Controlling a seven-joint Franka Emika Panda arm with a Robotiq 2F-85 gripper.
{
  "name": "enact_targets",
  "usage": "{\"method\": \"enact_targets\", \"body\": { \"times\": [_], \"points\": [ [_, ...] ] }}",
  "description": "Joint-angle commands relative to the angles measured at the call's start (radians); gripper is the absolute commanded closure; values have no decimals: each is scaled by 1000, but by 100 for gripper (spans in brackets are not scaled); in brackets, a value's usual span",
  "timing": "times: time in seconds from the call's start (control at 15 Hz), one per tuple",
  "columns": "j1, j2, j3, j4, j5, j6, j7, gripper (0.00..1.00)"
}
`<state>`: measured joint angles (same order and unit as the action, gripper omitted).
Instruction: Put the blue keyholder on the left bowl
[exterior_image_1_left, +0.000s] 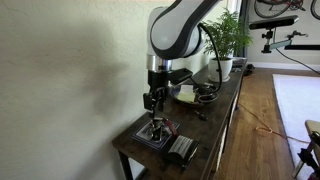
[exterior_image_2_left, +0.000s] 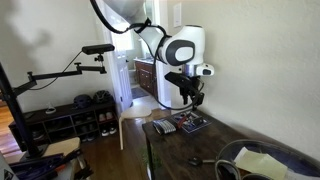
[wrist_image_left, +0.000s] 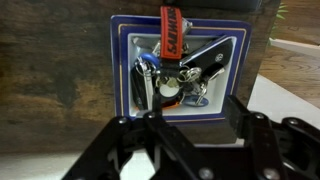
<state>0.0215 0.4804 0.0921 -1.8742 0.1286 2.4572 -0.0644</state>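
Dark wooden table (exterior_image_1_left: 222, 112), white wall (exterior_image_1_left: 70, 70)

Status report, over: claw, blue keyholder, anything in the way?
Claw open, empty, above the square dish. Blue keyholder lies in the dish with keys and a red strap. Nothing between claw and dish.

Dim, grainy exterior views with daylight behind; wrist view clearer, glints inside the square dish (wrist_image_left: 120, 70).

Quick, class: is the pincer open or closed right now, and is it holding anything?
Pincer: open, holding nothing, above the dish.
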Motion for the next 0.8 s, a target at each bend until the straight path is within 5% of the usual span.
{"method": "enact_targets", "body": {
  "times": [0.0, 0.47, 0.53, 0.73],
  "points": [
    [-4, -110, -23, -70, -2, -92, 43, 3],
    [2, -229, -65, -164, -31, -115, 94, 0],
    [-6, -154, -50, -85, -6, -109, 51, 0],
    [-6, -183, -57, -117, -8, -109, 57, 0]
  ]
}}
